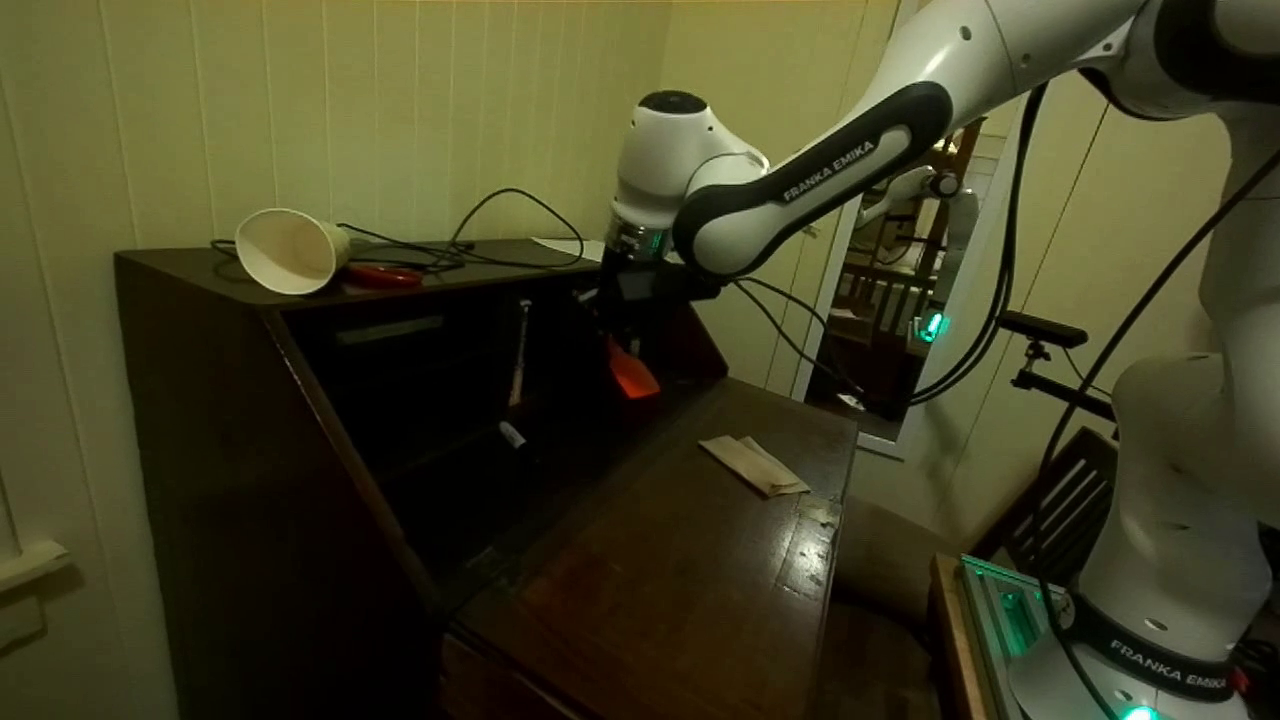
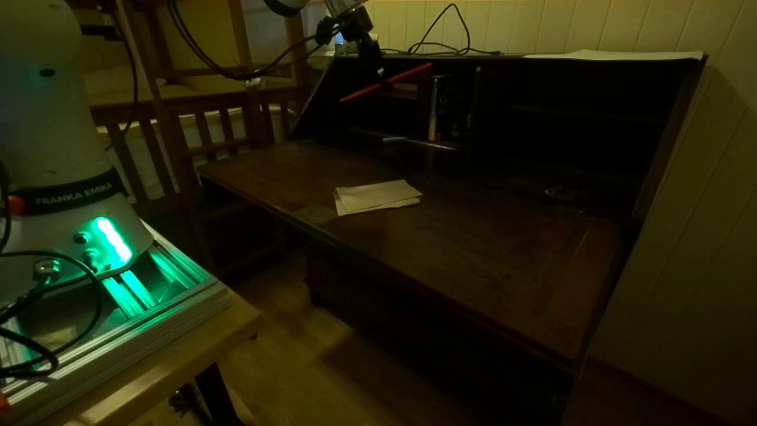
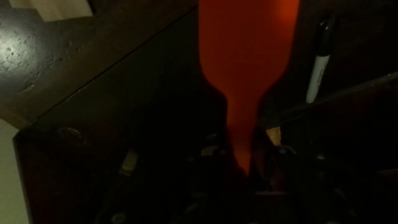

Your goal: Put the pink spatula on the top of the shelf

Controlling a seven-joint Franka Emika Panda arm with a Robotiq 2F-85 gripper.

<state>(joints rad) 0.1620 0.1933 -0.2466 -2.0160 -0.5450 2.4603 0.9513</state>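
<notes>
The hand was closed on the orange-red spatula, holding it below the top of the shelf, blade projecting free, presumably for lifting clear and laying it there.

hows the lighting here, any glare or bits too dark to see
Wrist view: deep shadow swallows most of the black robot gripper, while the flat orange-red spatula stands out, brightest at its upper right; in an exterior view, white glare on the dark brown wooden desk; in both exterior views, the desk's compartments are mostly too dark to read.
</notes>
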